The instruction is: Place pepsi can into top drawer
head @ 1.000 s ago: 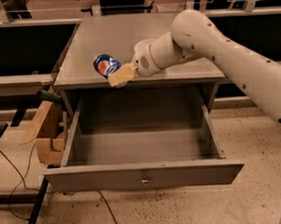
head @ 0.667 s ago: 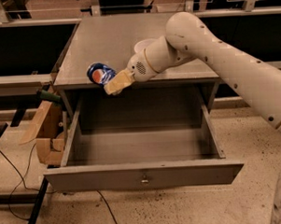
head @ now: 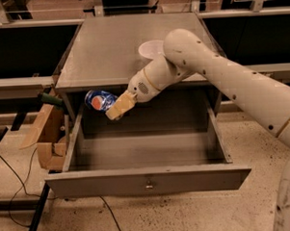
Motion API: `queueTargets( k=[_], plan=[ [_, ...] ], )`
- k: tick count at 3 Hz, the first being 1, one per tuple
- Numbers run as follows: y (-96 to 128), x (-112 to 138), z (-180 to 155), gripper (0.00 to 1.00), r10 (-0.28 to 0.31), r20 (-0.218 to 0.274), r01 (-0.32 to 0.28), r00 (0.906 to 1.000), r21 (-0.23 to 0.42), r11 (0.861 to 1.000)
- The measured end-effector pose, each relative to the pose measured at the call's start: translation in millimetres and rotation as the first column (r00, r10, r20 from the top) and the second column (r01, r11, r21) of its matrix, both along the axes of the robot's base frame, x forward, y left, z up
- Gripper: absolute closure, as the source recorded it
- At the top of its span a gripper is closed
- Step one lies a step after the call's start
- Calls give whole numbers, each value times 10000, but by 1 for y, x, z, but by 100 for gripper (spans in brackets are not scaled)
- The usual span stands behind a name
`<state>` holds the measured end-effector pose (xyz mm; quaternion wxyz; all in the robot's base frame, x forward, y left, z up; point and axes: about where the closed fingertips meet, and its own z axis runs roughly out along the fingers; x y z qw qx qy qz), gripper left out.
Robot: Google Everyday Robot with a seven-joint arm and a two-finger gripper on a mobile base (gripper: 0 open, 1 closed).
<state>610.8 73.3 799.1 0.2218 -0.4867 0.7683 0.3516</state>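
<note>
1. We are looking at a robot's big white arm [head: 230, 80]. It is reaching in from the right and crossing the front edge of a flat grey desk [head: 108, 47].
2. The gripper [head: 108, 108] at the end of the arm is hanging just under the desk's front edge, over on the left side.
3. Its tan fingers [head: 120, 105] are clamping the small blue metal pepsi can [head: 97, 99] with the round red, white and blue logo. We are seeing one finger on the right side of the can, and the can is hiding the other one.
4. The pepsi can is lying tilted in the grip, with its logo facing us. It is hanging in the air over the back left corner of the drawer, close to the left wall and above the drawer floor.
5. The wide, deep grey top drawer [head: 146, 148] is standing pulled out toward us. Its flat front panel is carrying a small metal knob [head: 149, 186] in the middle.
6. A round white bowl [head: 149, 49] is sitting on the desk, and the arm is covering part of it.
7. A brown cardboard box [head: 47, 141] is sitting on the speckled floor just beside the drawer's left wall.
8. Thin black cables [head: 15, 190] are lying on the floor at the left, in front of the box.
</note>
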Motion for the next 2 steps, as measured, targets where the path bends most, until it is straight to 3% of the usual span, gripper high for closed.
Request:
queueTargets(
  k=[1, 2],
  plan=[
    [12, 6, -54, 97, -79, -1079, 8, 9941, -653, 9979],
    [14, 11, -92, 74, -457, -1860, 238, 9815, -1182, 9927]
  ],
)
